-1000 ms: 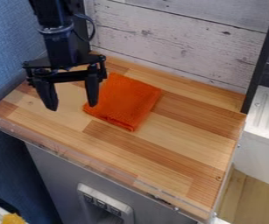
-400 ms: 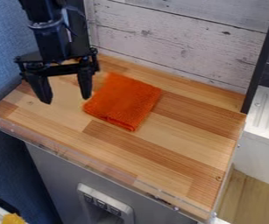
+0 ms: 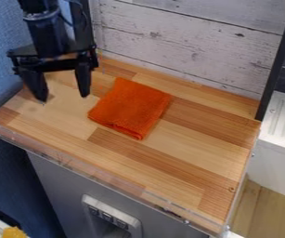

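Camera view: fingers spread, empty, near folded orange cloth on wooden counter.

No words, numbers or signs are legible (not one)

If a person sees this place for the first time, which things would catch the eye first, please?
Most likely the bright orange cloth, folded and lying on the wooden countertop, a little toward its back left. Next would come the black end effector, hanging with its fingers apart over the left part of the countertop, beside the cloth and not touching it. Behind them, the pale wood-plank wall also stands out.
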Action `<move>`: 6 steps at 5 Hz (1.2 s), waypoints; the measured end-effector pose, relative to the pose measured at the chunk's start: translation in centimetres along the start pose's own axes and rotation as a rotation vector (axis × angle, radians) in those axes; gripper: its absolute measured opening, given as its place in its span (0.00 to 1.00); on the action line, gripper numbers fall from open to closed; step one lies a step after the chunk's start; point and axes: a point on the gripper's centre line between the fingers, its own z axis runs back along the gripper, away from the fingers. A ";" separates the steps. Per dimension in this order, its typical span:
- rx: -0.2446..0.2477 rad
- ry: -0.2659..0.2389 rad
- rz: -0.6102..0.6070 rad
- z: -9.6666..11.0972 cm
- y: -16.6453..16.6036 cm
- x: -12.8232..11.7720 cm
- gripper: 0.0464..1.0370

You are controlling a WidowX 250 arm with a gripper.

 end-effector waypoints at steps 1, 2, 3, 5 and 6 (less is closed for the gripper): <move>0.024 -0.003 0.009 0.7 0.2 0.0 0.96; 0.040 0.003 0.004 1.0 -0.2 -0.2 0.96; 0.050 0.006 0.009 1.0 -0.5 -0.3 0.96; 0.057 0.026 0.003 1.3 -0.9 -0.7 0.96; 0.053 0.047 0.007 1.5 -1.1 -0.9 0.96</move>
